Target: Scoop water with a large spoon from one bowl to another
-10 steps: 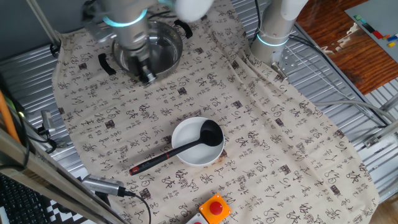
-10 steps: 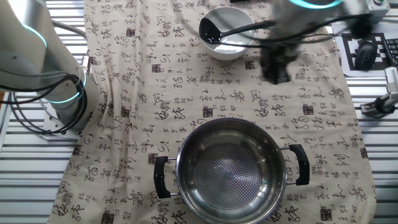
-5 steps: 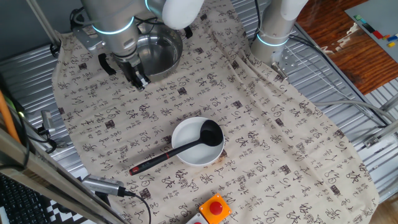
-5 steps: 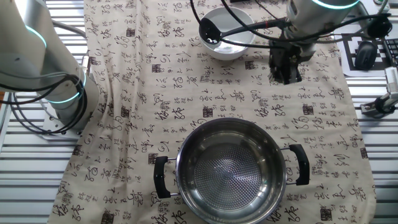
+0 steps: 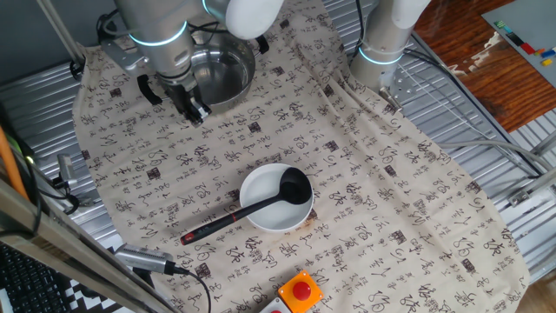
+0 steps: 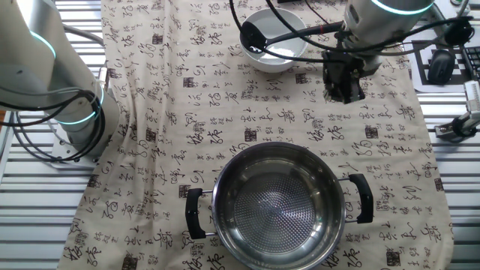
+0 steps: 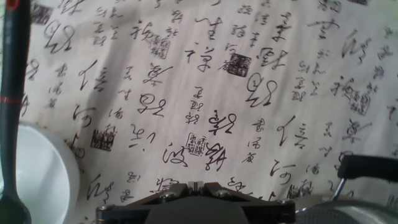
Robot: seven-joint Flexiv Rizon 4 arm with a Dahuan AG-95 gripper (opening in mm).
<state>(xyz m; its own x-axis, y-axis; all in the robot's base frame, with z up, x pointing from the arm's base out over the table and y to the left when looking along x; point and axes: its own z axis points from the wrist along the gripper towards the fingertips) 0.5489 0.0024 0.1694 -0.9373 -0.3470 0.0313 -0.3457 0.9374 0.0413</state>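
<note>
1. Ladle [image 5: 252, 206]: black, long thin handle with a red tip. Its cup sits inside the white bowl [image 5: 265, 220]; the handle lies over the bowl's rim, and the red end sticks up in the air outside the bowl. Nothing grips it.
2. White bowl: stands on the printed cloth in the near half of the table in one fixed view, just beside a red button [image 5: 301, 289] at the table's edge. In the other fixed view it shows at the top [image 6: 289, 54] with the ladle cup [image 6: 253, 35] in it.
3. Steel pot [image 6: 279, 205]: round, shiny, two black side handles, upright on the cloth, well apart from the white bowl. Whether it holds water cannot be told.
4. Gripper [image 5: 193, 111]: hangs over bare cloth, fingers pointing down, about midway between the steel pot and white bowl. It holds nothing. Fingers look close together in both fixed views; the hand view shows them closed.
5. Hand view: mostly cloth [image 7: 205, 93]; white bowl rim [image 7: 43, 180] and ladle handle [image 7: 12, 106] at the left edge, a black pot handle [image 7: 367, 165] at lower right. The gripper's fingers show at the bottom, tips together.
6. A second arm's base [image 5: 387, 39] stands at the far side of the table.
</note>
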